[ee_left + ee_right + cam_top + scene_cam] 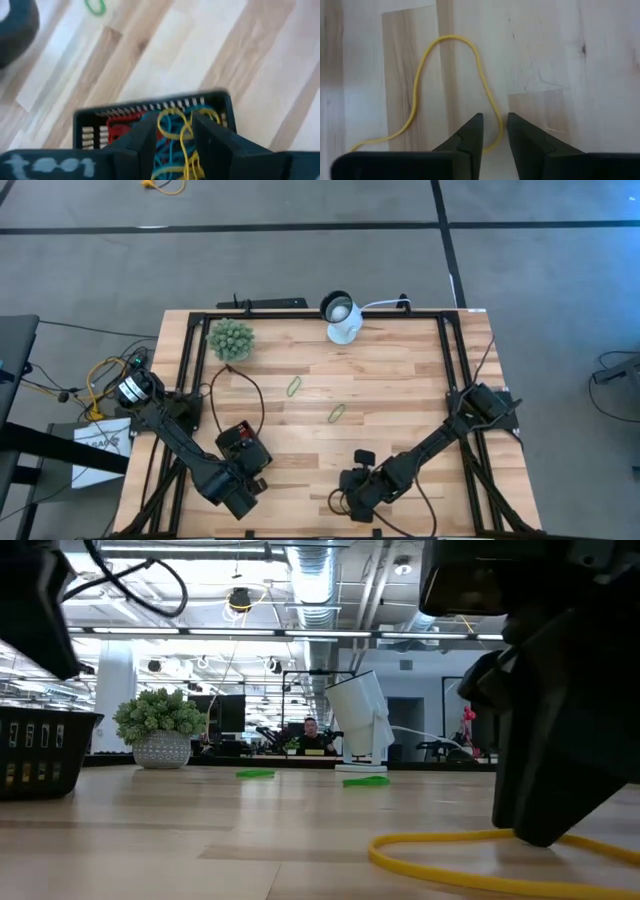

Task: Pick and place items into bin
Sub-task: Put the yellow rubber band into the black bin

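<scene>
The bin (150,112), a black slotted tray, holds red, blue and yellow loops (172,125); it also shows in the high view (243,442) and in the low view (40,750). My left gripper (175,132) hangs open just above the loops in the bin. A large yellow loop (445,75) lies flat on the wood (470,858). My right gripper (495,127) is open and low at the table, one finger on each side of the loop's strand. Two green loops (293,387) (337,413) lie mid-table.
A fuzzy green plant ball (230,338) and a white round lamp-like device (342,320) stand near the far edge. Black rails (300,313) frame the table. Bare wood lies between the green loops and both grippers. A person sits far off in the room (308,730).
</scene>
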`<state>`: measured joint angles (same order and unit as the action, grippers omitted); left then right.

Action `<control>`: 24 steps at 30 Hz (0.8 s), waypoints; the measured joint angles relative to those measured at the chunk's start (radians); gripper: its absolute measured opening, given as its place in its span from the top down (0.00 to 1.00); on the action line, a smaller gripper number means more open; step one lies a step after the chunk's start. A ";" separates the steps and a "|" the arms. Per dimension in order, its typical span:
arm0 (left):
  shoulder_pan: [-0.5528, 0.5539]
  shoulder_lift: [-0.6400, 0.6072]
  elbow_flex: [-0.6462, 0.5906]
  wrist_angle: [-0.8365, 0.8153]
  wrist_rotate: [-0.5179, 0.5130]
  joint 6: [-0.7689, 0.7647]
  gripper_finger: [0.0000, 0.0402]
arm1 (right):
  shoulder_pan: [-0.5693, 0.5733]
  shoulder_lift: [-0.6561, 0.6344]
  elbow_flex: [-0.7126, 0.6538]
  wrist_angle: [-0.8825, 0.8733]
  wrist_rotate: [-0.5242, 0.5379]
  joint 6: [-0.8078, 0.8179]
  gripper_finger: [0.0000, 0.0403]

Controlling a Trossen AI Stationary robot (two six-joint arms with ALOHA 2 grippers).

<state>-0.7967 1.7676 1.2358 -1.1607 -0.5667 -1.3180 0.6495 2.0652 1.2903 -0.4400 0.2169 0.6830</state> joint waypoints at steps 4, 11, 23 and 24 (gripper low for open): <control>0.000 0.000 0.000 0.033 -0.117 -0.036 0.71 | 0.000 0.014 0.000 0.009 -0.003 -0.027 0.92; 0.012 0.000 0.000 0.282 -0.321 0.045 0.71 | -0.003 -0.003 -0.003 0.067 0.012 -0.142 0.99; 0.117 0.000 -0.001 0.670 -0.207 0.527 0.71 | -0.109 -0.061 0.120 0.140 0.201 -0.407 1.00; 0.126 0.000 -0.001 0.674 -0.193 0.553 0.71 | -0.114 -0.062 0.126 0.143 0.201 -0.423 1.00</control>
<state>-0.6709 1.7679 1.2346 -0.4863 -0.7595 -0.7646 0.5351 2.0036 1.4163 -0.2969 0.4183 0.2605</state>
